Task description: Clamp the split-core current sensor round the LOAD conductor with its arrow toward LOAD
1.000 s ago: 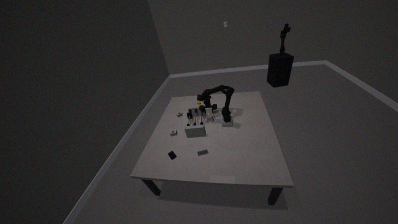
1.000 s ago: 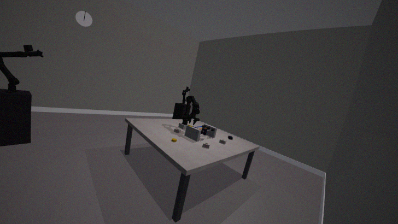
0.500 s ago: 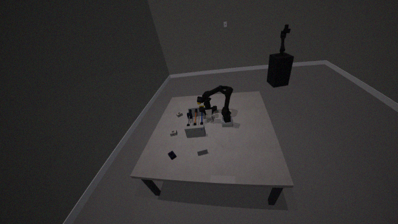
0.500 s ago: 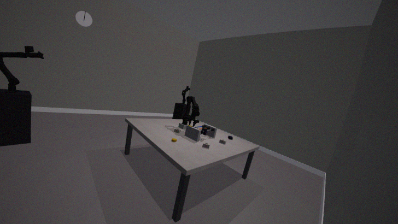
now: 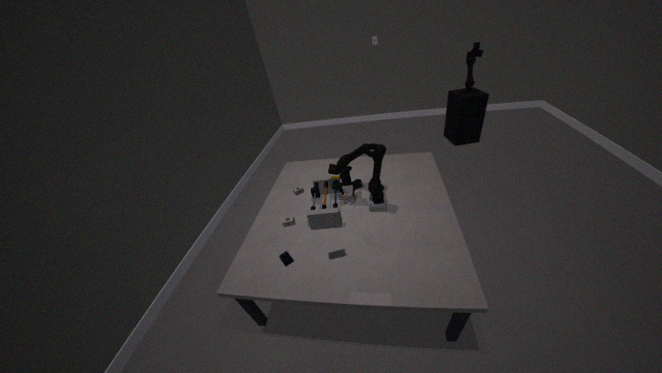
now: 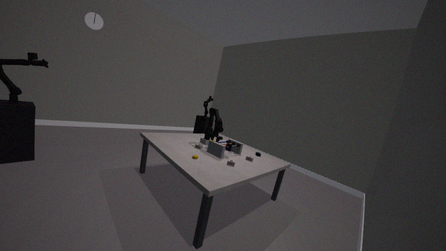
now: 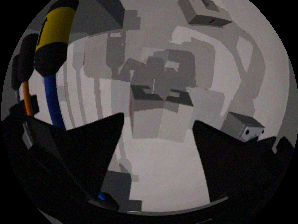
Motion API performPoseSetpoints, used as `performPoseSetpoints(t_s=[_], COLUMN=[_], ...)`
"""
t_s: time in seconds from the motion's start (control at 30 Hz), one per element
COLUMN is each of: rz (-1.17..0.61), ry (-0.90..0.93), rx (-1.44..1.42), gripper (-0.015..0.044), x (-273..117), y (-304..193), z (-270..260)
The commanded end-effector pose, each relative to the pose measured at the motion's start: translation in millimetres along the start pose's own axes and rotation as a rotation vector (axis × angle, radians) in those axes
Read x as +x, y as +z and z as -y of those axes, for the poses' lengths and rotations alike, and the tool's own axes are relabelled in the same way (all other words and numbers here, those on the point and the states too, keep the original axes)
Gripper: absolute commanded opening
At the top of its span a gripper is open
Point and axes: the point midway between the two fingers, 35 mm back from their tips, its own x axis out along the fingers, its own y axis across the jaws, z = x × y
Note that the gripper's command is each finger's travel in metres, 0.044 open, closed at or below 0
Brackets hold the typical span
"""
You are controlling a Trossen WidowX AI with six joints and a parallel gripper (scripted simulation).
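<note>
The open sensor (image 7: pixel 147 122), a pale grey block with a notched top, stands on the table below my gripper (image 7: pixel 160 121) (image 5: pixel 348 191). In the wrist view it shows between the two spread black fingertips; they do not grip it. The blue conductor (image 7: pixel 53 100) (image 5: pixel 335 196) runs at the left of the wrist view, with a black sleeve and a yellow band (image 7: pixel 54 26) bearing a black arrow. The LOAD lettering cannot be read. The arrow on the sensor cannot be made out.
The conductors span two grey end panels (image 5: pixel 324 219) (image 6: pixel 215 149). An orange conductor (image 5: pixel 325 196) lies beside the blue one. Small pale blocks (image 5: pixel 298 190) (image 5: pixel 287 221), a dark blue block (image 5: pixel 285 258), a grey block (image 5: pixel 336 254) and a yellow disc (image 6: pixel 195 157) lie around.
</note>
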Motion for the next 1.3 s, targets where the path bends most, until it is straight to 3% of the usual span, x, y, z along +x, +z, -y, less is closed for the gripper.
performPoseSetpoints(t_s=[0.0, 0.63, 0.9, 1.27], rz=[0.002, 0.000, 0.000, 0.002], ry=[-0.001, -0.001, -0.001, 0.000], rx=[0.003, 0.000, 0.001, 0.002], gripper=[0.0320, 0.0200, 0.0000, 0.0000], x=[6.8, 2.7, -21.4, -72.1], y=[-0.1, -0.2, 1.8, 3.7], z=[1.1, 0.5, -4.6, -9.9])
